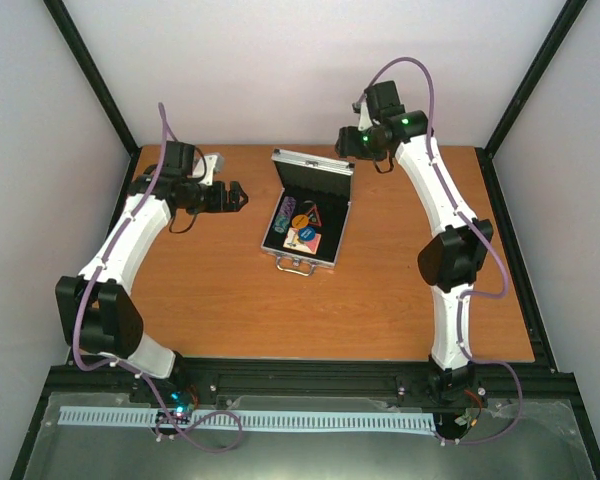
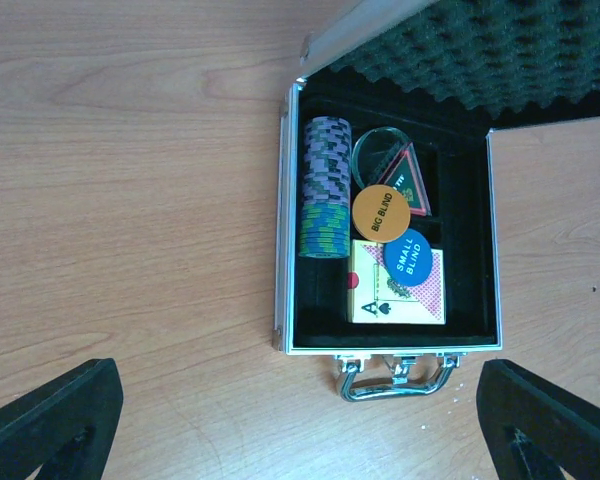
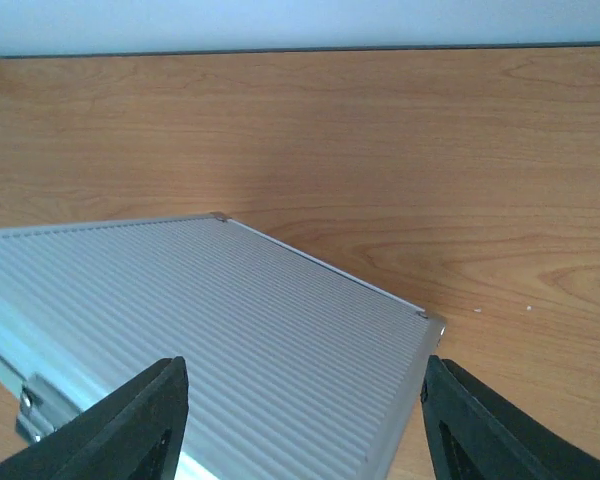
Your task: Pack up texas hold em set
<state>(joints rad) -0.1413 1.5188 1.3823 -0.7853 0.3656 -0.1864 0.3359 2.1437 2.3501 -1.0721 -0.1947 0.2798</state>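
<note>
Left gripper [image 2: 295,420]: jaws spread wide, nothing held.
Right gripper [image 3: 300,410]: jaws apart over ribbed silver lid [image 3: 230,320]; contact cannot be told.
Silver aluminium case [image 2: 285,250]: opened mid-way on wooden table [image 1: 200,300]; purple-green chip row [image 2: 325,190], orange round button [image 2: 381,213], blue round button [image 2: 406,255] and red-patterned card deck [image 2: 425,300] laid inside.

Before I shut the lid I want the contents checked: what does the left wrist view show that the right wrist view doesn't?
Only left wrist: the inside of the case, holding a chip stack, BIG BLIND button, SMALL BLIND button, triangular button and card deck, plus the handle and foam lining. Only right wrist: the lid, its ribbed silver outside. Both: the case itself and the wooden table.
</note>
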